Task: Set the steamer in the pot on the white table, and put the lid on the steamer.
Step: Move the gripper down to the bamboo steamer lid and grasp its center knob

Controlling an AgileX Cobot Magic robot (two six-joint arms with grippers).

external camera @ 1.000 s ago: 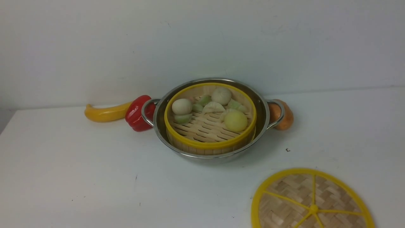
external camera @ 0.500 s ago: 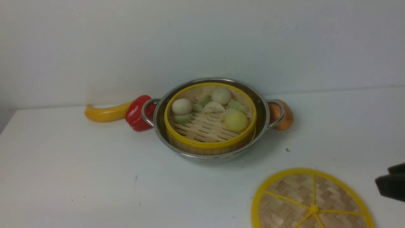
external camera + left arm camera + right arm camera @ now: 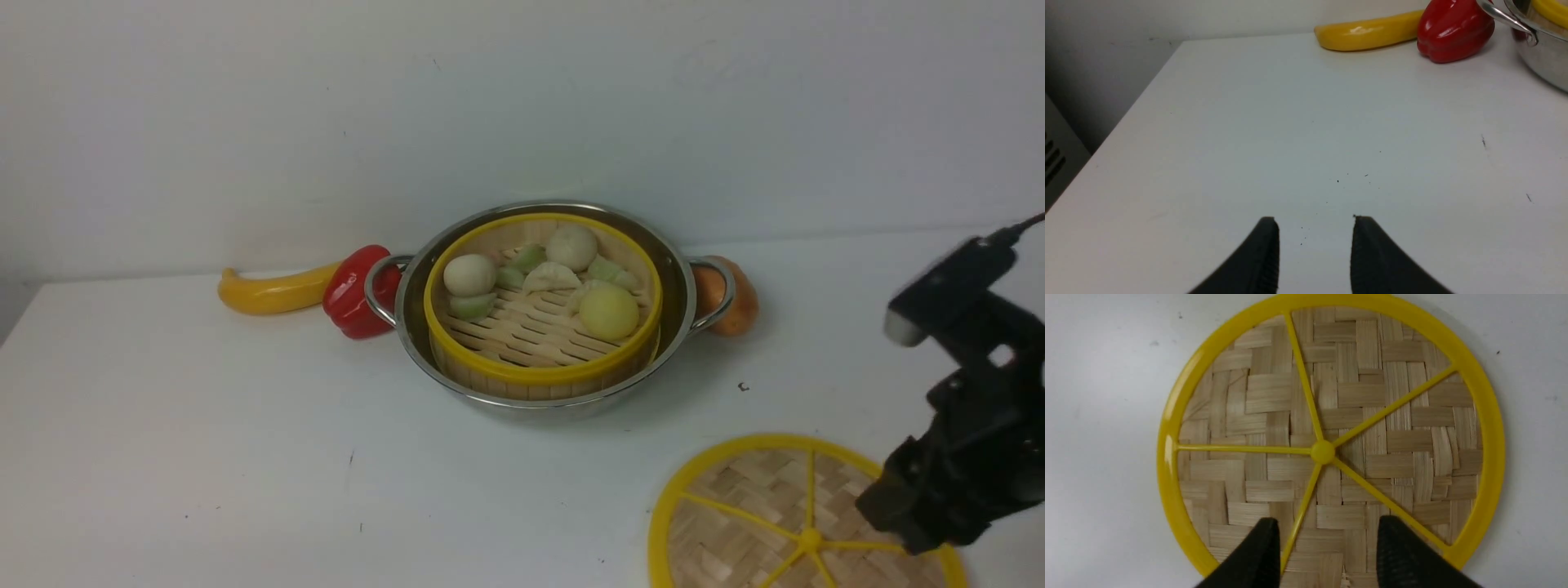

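Hovering over the lid (image 3: 1327, 396), the right gripper (image 3: 1329, 520) spreads its two black fingers wide, with nothing clamped between them. In the wrist view they straddle one yellow spoke, just inside the lid's rim, and the centre knob (image 3: 1323, 452) lies a little beyond the fingertips (whether the tips touch the weave, I cannot tell). The lid lies flat on the white table (image 3: 204, 457), at the near right, well apart from the pot (image 3: 679, 282). The steamer (image 3: 535, 335) already sits inside the pot, uncovered, with buns and dumplings on its slats. A red pepper (image 3: 355, 290) and a yellow banana (image 3: 269, 294) lie beside the pot's left handle, and an orange-brown round item (image 3: 739, 306) sits behind the right one. The left gripper (image 3: 1315, 219) is over bare tabletop, fingers parted and empty.
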